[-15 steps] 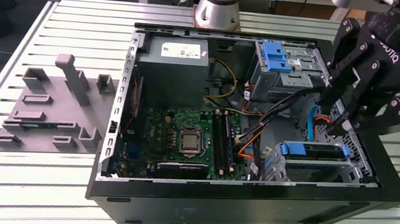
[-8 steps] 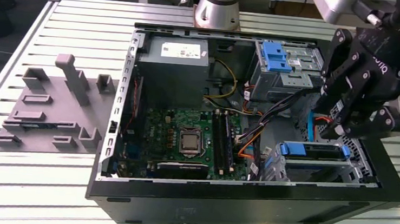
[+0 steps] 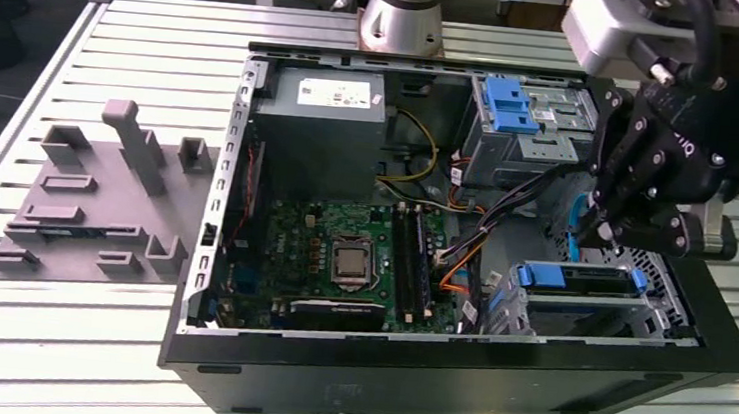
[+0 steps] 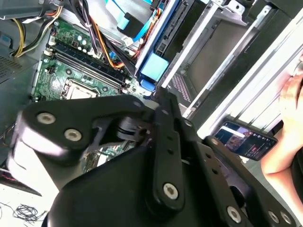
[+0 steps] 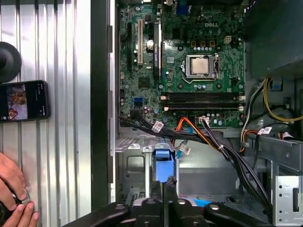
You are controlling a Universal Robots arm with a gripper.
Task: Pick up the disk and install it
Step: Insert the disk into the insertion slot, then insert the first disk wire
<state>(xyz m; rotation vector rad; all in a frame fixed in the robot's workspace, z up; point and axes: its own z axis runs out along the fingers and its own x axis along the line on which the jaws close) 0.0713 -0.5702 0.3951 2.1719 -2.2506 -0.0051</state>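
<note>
hand (image 3: 592, 235) over open case (image 3: 463, 371) | slatted metal table (image 3: 64, 341) | phone (image 5: 23, 100) beside case

Exterior view looks down; both wrist views closely share the motherboard (image 4: 66, 71) (image 5: 189, 90).

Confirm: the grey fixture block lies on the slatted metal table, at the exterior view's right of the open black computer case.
Wrong side: the grey fixture block lies on the slatted metal table at the exterior view's left of the open black computer case.
</note>
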